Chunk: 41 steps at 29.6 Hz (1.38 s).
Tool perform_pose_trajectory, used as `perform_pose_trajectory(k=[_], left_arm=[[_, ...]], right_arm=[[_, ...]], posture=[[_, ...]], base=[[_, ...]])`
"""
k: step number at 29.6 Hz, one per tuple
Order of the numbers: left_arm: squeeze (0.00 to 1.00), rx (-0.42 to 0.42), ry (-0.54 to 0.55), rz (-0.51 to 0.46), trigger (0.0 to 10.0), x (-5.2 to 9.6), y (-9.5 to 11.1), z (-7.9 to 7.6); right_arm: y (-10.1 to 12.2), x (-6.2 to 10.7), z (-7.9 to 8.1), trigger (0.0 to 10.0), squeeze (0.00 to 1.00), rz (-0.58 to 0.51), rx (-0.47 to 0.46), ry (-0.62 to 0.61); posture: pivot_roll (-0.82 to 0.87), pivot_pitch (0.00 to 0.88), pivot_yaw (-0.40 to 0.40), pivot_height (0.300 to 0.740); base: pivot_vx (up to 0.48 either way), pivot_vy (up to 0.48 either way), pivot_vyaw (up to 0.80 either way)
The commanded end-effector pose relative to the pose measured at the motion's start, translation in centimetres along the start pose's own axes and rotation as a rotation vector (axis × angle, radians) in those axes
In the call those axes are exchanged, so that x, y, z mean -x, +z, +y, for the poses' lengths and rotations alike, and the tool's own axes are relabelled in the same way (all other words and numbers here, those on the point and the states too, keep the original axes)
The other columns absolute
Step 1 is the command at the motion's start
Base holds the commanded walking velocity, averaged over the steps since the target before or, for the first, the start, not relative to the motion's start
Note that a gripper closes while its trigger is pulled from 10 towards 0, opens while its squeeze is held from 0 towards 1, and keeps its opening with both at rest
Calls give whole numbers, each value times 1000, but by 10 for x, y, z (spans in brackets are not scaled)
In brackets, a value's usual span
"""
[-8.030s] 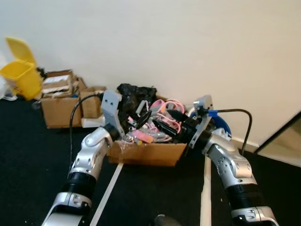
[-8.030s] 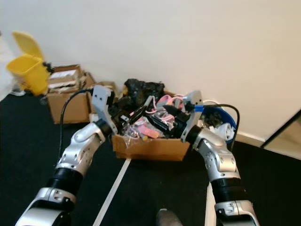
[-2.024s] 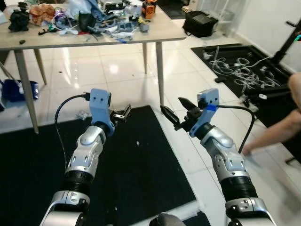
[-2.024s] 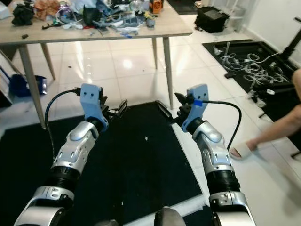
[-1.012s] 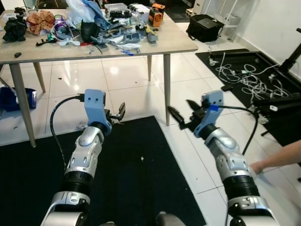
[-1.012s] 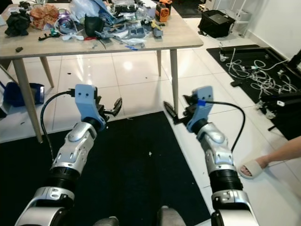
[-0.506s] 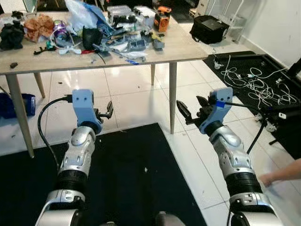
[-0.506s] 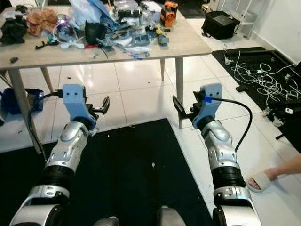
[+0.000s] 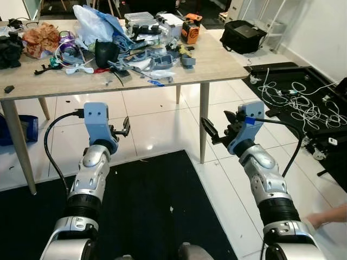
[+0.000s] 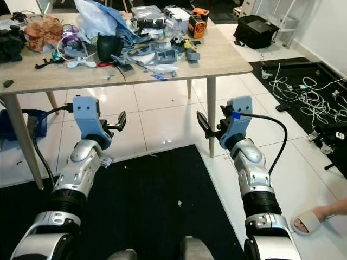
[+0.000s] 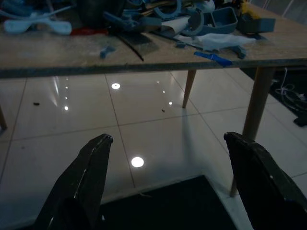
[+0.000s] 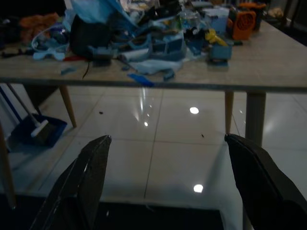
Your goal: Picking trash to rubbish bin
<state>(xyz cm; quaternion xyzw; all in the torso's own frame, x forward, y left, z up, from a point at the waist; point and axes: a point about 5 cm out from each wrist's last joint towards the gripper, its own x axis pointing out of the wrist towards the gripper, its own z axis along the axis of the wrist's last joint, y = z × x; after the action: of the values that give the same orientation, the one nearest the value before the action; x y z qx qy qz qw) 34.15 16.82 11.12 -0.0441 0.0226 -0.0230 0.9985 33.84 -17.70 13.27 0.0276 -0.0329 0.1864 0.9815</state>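
— What's the biggest thing here?

— One wooden table (image 9: 227, 64), four legs visible under it, standing on white tile floor (image 9: 157, 116). Everything else I'll place from it.

— And below it?

— One black mat (image 9: 141, 206) lies on the near side of the table, its far edge stopping just short of the table's front legs. White tile runs between mat and table and on beneath the tabletop, open between the legs.

— Where's the trash?

— Heaped on the tabletop as one clutter pile (image 9: 146, 49), thickest along the far half. In it: one crumpled orange paper wad (image 9: 40, 39), one clear plastic bag (image 9: 92, 21), one orange tool (image 10: 198, 23). The near right corner of the tabletop is bare wood. The rest is too tangled to count.

— The arms?

— Two, both raised in front of the table's near edge, grippers above tabletop height. The left gripper (image 11: 168, 163) has its fingers spread wide, holding nothing. The right gripper (image 12: 168, 163) is likewise spread and empty.

— Anything else around?

— Right of the table: one black bag (image 9: 244, 37) on the tile, and a tangle of white cables (image 9: 295, 100) on a second dark mat. One blue dustpan (image 12: 36, 130) sits under the table's left end. A person's foot (image 10: 312, 221) in a sandal rests on the tile, well right of the table.
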Motion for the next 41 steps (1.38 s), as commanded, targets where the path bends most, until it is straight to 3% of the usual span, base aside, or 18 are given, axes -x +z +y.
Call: perform_pose_trajectory(k=[1, 28, 31, 34, 41], left_arm=[[0, -3, -10, 5, 10000, -1, -1, -3], [0, 2, -54, -21, 10000, -2, 2, -8], [0, 6, -91, -30, 10000, -2, 3, -13], [0, -30, -193, -75, 10000, 0, 9, -27], [0, -49, -262, -106, 10000, 2, 13, -35]], right_arm=[[0, 1, -3, 10000, 0, 2, 6, -3], [-2, 3, -4, 10000, 0, 17, -6, 34], [-2, 3, -5, 10000, 0, 19, -11, 35], [-3, 4, -7, 10000, 0, 30, -54, 52], [-4, 5, -9, 10000, 0, 37, -84, 51]], posture=[[-85, 0, -39, 740], [-86, 0, -38, 740], [-86, 0, -37, 740], [-86, 0, -37, 740], [-85, 0, -38, 740]], base=[[394, 0, 0], [392, 0, 0], [394, 0, 0], [390, 0, 0], [393, 0, 0]])
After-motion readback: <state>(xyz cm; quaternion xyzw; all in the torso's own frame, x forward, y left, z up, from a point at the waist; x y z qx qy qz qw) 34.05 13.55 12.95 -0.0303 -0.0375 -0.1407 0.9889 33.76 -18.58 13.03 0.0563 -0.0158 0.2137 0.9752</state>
